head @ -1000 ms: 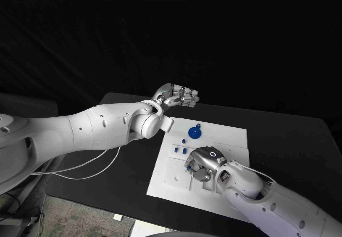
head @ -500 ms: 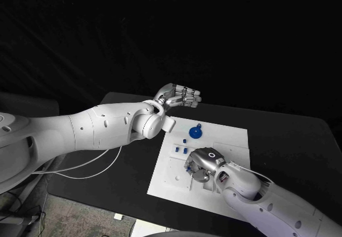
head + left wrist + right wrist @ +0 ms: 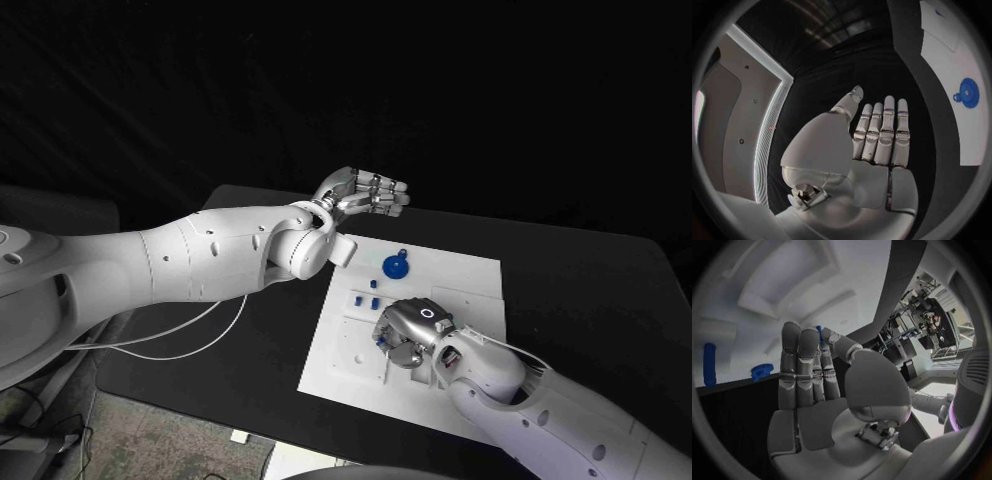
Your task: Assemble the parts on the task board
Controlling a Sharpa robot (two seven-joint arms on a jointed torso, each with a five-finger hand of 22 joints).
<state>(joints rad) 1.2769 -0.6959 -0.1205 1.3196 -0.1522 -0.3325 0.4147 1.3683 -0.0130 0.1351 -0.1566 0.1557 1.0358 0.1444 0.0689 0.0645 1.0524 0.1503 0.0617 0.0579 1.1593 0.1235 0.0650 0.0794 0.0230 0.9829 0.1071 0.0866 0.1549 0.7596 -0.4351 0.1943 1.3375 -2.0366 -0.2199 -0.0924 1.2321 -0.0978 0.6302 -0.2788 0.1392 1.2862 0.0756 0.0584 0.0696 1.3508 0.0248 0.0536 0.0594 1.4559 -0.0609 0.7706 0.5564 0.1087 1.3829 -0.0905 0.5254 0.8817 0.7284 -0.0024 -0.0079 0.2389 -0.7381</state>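
right wrist view: right hand (image 3: pixel 820 385) pinches a small blue part (image 3: pixel 819 332) at its fingertips.

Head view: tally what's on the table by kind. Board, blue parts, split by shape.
White board: 1
Round blue part: 1
Small blue parts lying free: 3
Blue bit at the right hand, touching or held I cannot tell: 1
Total: 6
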